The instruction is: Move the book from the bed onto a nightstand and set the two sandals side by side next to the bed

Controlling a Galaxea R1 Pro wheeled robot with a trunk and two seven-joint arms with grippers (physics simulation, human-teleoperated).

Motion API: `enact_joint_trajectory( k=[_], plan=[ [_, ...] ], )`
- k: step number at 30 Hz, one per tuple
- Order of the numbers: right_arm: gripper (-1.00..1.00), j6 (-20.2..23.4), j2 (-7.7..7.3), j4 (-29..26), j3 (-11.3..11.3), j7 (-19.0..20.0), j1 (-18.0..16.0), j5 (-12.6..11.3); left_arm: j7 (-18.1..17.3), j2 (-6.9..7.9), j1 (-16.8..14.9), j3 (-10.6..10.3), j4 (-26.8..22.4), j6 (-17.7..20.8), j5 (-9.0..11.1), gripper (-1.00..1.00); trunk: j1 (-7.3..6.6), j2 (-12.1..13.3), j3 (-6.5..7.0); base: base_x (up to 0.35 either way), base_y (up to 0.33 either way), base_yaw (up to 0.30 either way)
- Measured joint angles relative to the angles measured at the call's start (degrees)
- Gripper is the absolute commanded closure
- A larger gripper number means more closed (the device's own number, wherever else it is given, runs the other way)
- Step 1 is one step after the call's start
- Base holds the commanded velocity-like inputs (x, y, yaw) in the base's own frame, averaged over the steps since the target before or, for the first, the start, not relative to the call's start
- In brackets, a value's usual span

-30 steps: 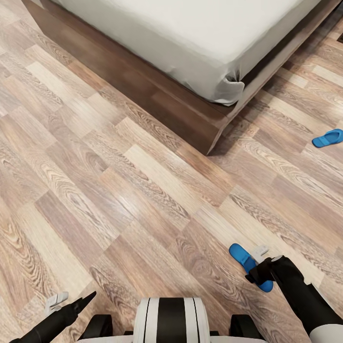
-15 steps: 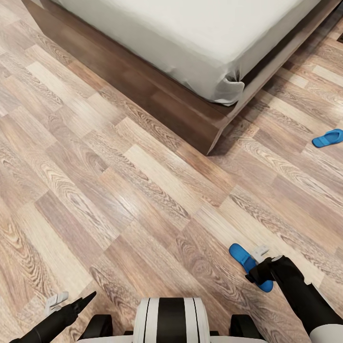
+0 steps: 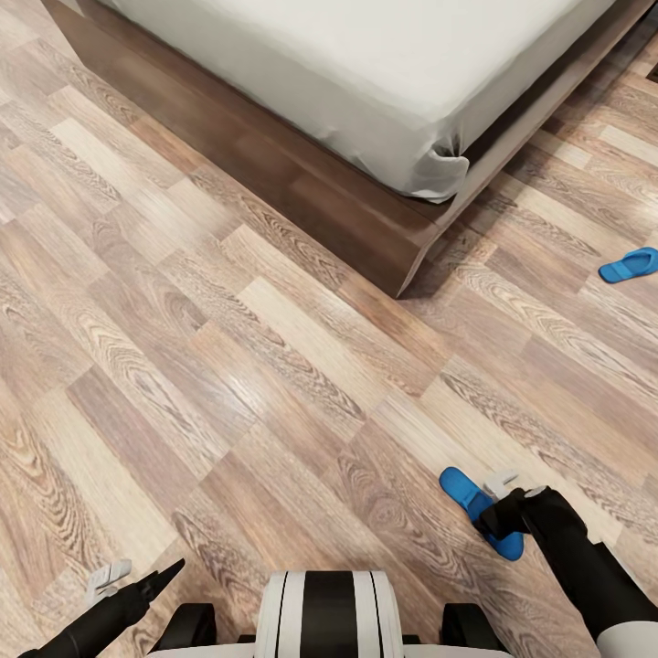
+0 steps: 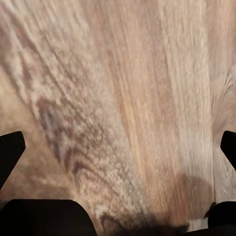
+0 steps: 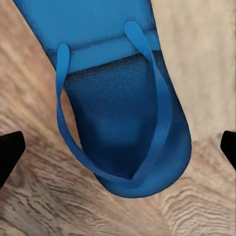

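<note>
One blue sandal (image 3: 464,493) lies on the wood floor at the lower right. My right gripper (image 3: 493,507) is low over its front half and stands open. In the right wrist view the sandal (image 5: 118,103) lies strap side up between the two dark fingertips (image 5: 10,150), which are wide apart. The other sandal (image 3: 629,265) lies far off at the right, past the corner of the bed (image 3: 302,183). My left gripper (image 3: 139,576) hangs open over bare floor at the lower left, with nothing between its fingers (image 4: 11,147). The book and the nightstand are out of view.
The bed's dark frame corner (image 3: 402,274) juts towards the middle of the floor, with the off-white mattress (image 3: 384,64) above it. Wood-plank floor (image 3: 228,384) spreads between the bed and my base (image 3: 329,612).
My right gripper has shifted a little along the near sandal. The left arm and both sandals have stayed in place.
</note>
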Motion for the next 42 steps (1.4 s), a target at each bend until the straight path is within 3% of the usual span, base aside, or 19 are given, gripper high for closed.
enact_joint_trajectory(
  k=[8,26,33,42],
  plan=[
    [-1.00,0.0,-0.01,-0.6,-1.4,-0.1,0.0,0.0,0.0,-0.01,0.0,0.0,0.0,0.0,0.0,-1.00,0.00,0.0,0.00,0.000,0.000,0.000],
    [-1.00,0.0,0.01,-0.6,-1.6,-0.1,0.0,0.0,-0.1,0.02,0.0,0.0,0.0,0.0,0.0,-1.00,0.00,0.0,0.00,0.000,0.000,0.000],
    [-1.00,0.1,0.01,-0.6,-1.5,-0.1,0.0,0.0,-0.1,0.02,0.0,0.0,0.0,0.0,0.0,-1.00,0.18,-0.1,-1.55,0.000,0.000,0.000],
    [-1.00,0.0,0.01,-0.6,-1.6,0.0,0.0,0.0,-0.1,0.02,0.0,0.0,0.0,0.0,0.0,-1.00,0.18,-0.1,-1.55,0.000,0.000,0.000]
  ],
)
